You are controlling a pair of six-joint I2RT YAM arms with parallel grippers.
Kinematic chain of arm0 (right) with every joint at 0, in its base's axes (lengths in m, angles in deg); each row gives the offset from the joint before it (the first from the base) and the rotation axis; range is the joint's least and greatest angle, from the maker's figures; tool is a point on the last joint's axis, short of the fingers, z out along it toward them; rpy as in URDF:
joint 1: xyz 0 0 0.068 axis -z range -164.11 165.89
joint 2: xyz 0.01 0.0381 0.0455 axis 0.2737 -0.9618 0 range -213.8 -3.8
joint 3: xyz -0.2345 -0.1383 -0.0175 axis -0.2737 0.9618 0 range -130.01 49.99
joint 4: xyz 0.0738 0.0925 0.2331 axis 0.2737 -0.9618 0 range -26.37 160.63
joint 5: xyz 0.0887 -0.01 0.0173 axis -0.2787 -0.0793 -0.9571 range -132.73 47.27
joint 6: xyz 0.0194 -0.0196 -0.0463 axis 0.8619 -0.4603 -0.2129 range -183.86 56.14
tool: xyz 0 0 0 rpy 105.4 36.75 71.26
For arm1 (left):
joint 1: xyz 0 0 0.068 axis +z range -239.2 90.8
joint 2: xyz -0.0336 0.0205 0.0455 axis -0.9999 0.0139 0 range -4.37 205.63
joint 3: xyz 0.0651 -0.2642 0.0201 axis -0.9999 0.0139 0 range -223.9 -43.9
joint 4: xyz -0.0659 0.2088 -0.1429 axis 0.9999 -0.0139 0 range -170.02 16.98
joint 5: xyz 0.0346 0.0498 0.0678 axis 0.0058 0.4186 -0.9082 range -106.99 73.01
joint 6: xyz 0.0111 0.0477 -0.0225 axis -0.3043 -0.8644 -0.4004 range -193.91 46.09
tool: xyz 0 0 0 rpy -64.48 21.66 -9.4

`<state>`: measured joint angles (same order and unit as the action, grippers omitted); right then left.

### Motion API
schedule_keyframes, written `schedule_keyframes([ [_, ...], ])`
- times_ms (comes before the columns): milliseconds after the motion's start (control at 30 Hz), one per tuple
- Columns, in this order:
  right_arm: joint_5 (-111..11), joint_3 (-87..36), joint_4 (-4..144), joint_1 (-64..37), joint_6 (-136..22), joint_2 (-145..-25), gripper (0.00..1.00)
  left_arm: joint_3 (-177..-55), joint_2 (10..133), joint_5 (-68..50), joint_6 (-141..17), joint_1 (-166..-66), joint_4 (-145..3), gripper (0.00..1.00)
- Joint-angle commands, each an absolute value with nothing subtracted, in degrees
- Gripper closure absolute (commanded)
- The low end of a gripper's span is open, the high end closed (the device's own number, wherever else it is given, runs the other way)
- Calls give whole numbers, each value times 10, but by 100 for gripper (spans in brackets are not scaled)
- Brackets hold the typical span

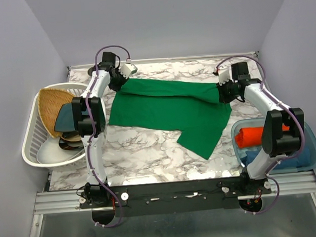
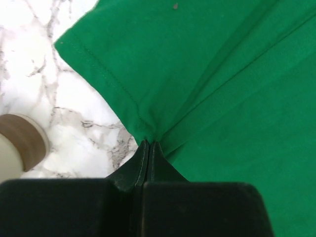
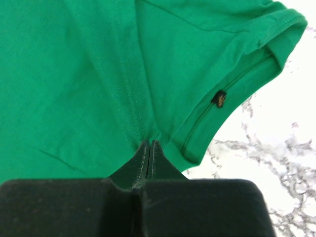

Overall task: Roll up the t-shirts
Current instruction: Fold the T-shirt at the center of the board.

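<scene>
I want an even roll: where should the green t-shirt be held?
Probably its two far corners, one pinch each, from the outer ends. The green t-shirt lies spread wide; the left fingers and right fingers are shut on it there.

No word, number or brand can be read anywhere; the only label-like thing is a tiny dark tab (image 3: 218,98) on a hem of the bright green cloth t-shirt (image 3: 74,74), at its right end, too small to read.

White basket (image 1: 30,139) at nine o'clock holds wicker tray (image 1: 51,107) and teal plate (image 1: 66,118); blue bin (image 1: 312,150) at four o'clock on marble table (image 1: 149,146).
</scene>
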<state>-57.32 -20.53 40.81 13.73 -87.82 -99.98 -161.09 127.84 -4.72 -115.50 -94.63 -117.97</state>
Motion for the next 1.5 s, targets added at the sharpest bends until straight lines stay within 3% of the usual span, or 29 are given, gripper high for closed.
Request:
schedule_keyframes([
  [0,-565,-174,395,132,-866,-971,100,-1582,1240,-64,-1158,-943,-1186,100],
  [233,-611,-175,372,125,-871,-971,99,-1549,1232,-112,-1150,-942,-1128,100],
  [267,-617,-179,359,125,-872,-979,99,-1556,1233,-116,-1152,-941,-1131,95],
  [367,-643,-217,317,125,-871,-999,75,-1577,1236,-113,-1154,-939,-1162,63],
  [400,-644,-247,307,126,-861,-1004,62,-1582,1232,-104,-1155,-937,-1170,59],
  [433,-637,-263,299,126,-857,-1009,56,-1583,1227,-90,-1152,-935,-1175,56],
  [500,-633,-297,286,132,-848,-1030,48,-1586,1212,-76,-1143,-935,-1172,50],
  [600,-618,-356,294,136,-841,-1067,48,-1609,1214,-50,-1102,-940,-1151,45],
  [833,-522,-457,328,136,-872,-1187,58,-1730,1314,-90,-1035,-970,-1174,71],
  [967,-486,-504,345,136,-892,-1242,69,-1733,1336,-105,-1003,-970,-1150,99],
  [1000,-481,-525,342,139,-900,-1252,75,-1732,1342,-108,-998,-970,-1146,100],
  [1200,-432,-591,331,147,-926,-1326,88,-1733,1372,-136,-982,-970,-1131,100],
  [1467,-384,-701,276,149,-954,-1411,94,-1750,1412,-181,-970,-971,-1146,100],
])
